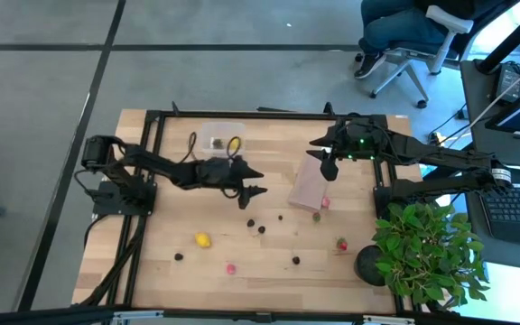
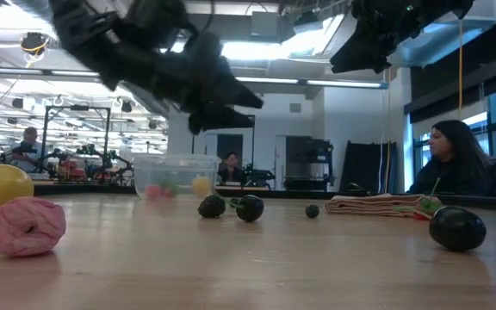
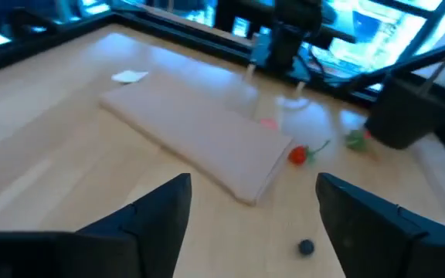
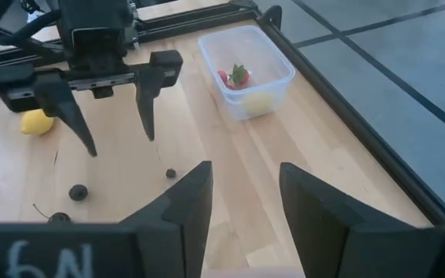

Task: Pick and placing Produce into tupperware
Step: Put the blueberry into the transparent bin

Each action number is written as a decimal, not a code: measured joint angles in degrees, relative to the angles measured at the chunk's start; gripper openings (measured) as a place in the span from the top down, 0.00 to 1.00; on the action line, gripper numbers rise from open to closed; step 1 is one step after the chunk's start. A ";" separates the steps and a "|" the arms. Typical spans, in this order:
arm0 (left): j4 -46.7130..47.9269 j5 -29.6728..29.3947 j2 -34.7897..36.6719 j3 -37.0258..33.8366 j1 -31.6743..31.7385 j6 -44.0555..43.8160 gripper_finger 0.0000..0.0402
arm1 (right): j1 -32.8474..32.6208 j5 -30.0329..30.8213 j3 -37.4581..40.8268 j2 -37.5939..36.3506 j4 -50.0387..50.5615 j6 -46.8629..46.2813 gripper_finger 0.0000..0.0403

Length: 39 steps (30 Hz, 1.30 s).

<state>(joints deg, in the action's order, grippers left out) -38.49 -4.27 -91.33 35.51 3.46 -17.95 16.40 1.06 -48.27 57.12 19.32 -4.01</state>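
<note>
Your left gripper (image 1: 253, 183) hung above the worktop (image 1: 152, 262) just beside the tupperware (image 1: 221, 136), on the side toward the tan board (image 1: 307, 188), with its jaws released wide and nothing between them; the right wrist view showed both fingers spread and bare. The tub already held a few pieces, a red strawberry-like one and something yellow. Your right gripper (image 1: 329, 167) waited over the board's far end from the potted plant (image 1: 427, 248), jaws part-way apart and empty.

The rest of the produce lay scattered away from the tub: the yellow lemon piece (image 1: 203, 239) and a pink piece (image 1: 230, 268) well apart from it toward the near edge, small dark berries (image 1: 262, 229) between the board and the lemon, and a red piece (image 1: 325, 202) touching or just beside the board's corner.

These pieces looked light and rounded, so you could expect them to roll or squirt out under a hard pinch. Taking each across its middle, jaws coming straight down, seemed safest; the berries looked soft enough to bruise.

Room around the lemon and the berries was open. The piece against the board left little space for a finger on that side, and the tub's thin wall looked easy to nudge.
</note>
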 joint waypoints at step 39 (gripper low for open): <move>-19.08 -14.43 -25.83 -2.52 -1.23 6.23 0.53 | 0.00 2.47 0.00 0.02 -0.19 -0.24 0.62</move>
<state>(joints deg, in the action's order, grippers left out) -57.57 -18.70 -117.16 32.99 2.23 -11.72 16.40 3.53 -48.27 57.14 19.14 -4.25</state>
